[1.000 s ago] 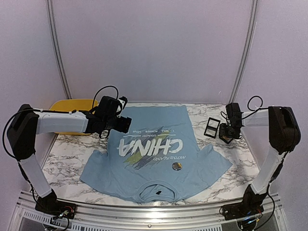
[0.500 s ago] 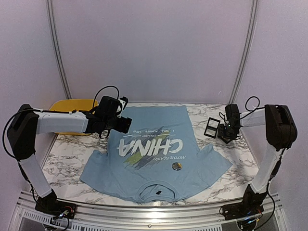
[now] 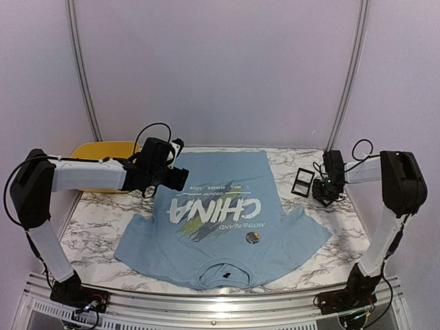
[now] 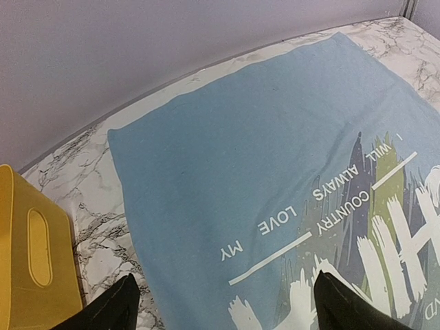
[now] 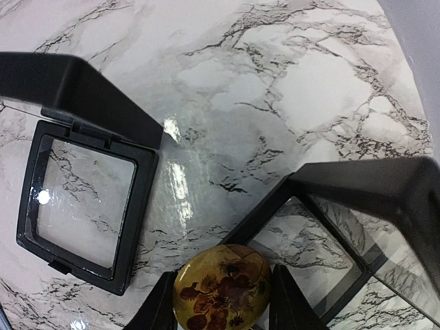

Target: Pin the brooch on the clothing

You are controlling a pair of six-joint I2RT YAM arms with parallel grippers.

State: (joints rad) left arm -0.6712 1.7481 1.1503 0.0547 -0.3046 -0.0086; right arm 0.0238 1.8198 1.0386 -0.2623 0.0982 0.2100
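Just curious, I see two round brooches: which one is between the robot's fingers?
The yellow brooch with dark red flowers, by a black case, sits between the right gripper's fingers. The other brooch lies alone on the blue shirt.

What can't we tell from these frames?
- Right wrist: brooch cut off by the bottom edge.
- Top view: round item on the clothing too small to identify.
- Left wrist: lettering cut off at right edge.

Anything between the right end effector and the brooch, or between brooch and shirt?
Nothing at the brooch: the right end effector presses both its sides. An open black case lies on the table between it and the shirt.
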